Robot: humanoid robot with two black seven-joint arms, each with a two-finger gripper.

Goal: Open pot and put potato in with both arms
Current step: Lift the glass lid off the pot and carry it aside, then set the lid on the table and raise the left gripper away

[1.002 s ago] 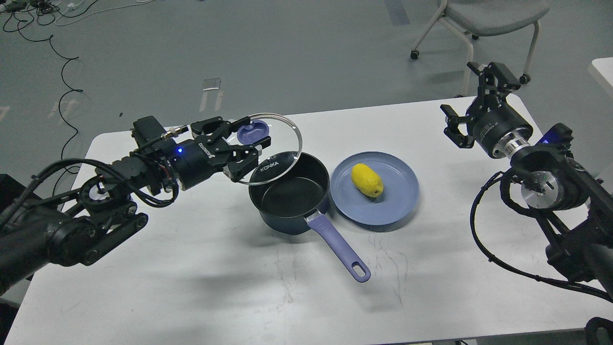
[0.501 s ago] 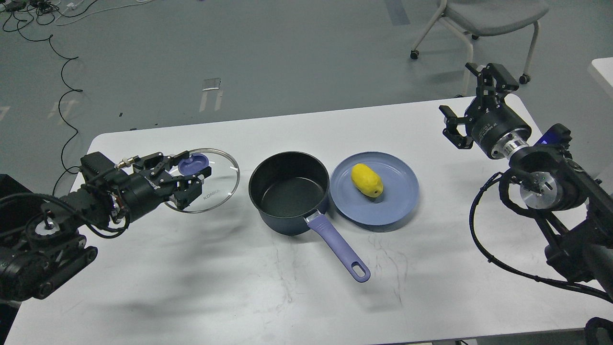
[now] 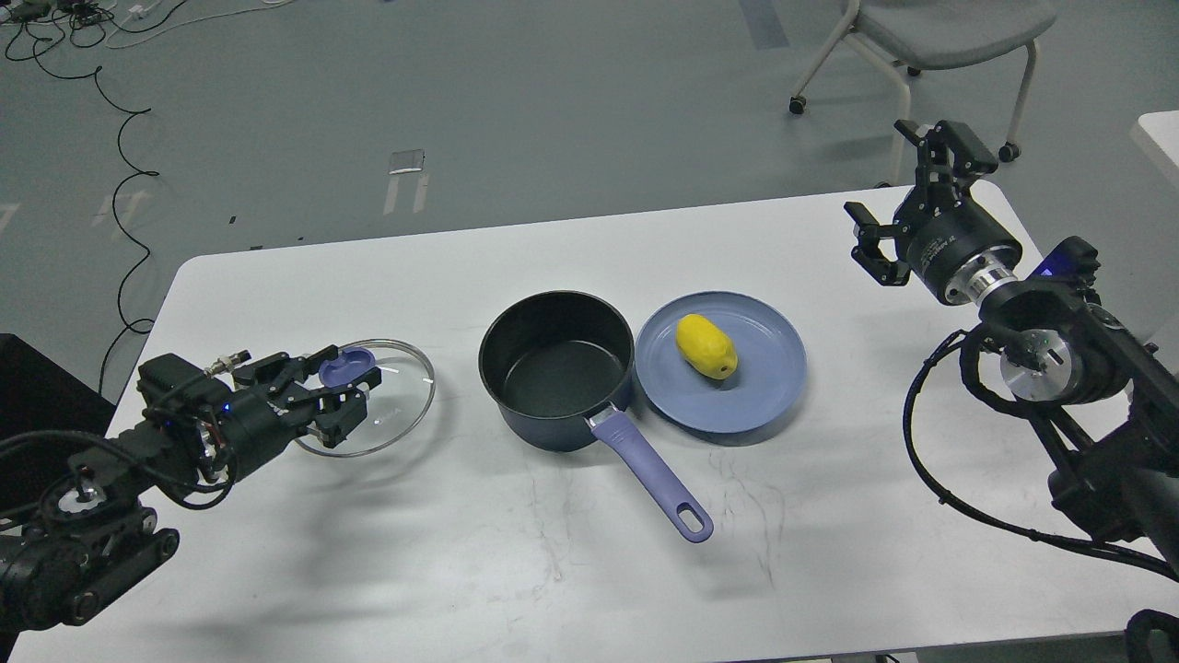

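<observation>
The dark blue pot (image 3: 557, 373) stands open at the table's middle, its lavender handle (image 3: 656, 488) pointing to the front right. My left gripper (image 3: 343, 385) is shut on the purple knob (image 3: 348, 367) of the glass lid (image 3: 391, 416) and holds it low over the table's left side, well left of the pot. The yellow potato (image 3: 706, 346) lies on a light-blue plate (image 3: 774, 387) just right of the pot. My right gripper (image 3: 907, 198) is open and empty, raised over the table's far right corner.
The white table (image 3: 516, 571) has rounded corners and a front edge near the view's bottom. A grey chair (image 3: 930, 37) on castors stands behind the far right corner. Cables (image 3: 120, 120) lie on the floor at the far left.
My left gripper carried the lid from above the pot to the left and down, close to the table. The right arm barely moved. Pot and potato stayed still.
</observation>
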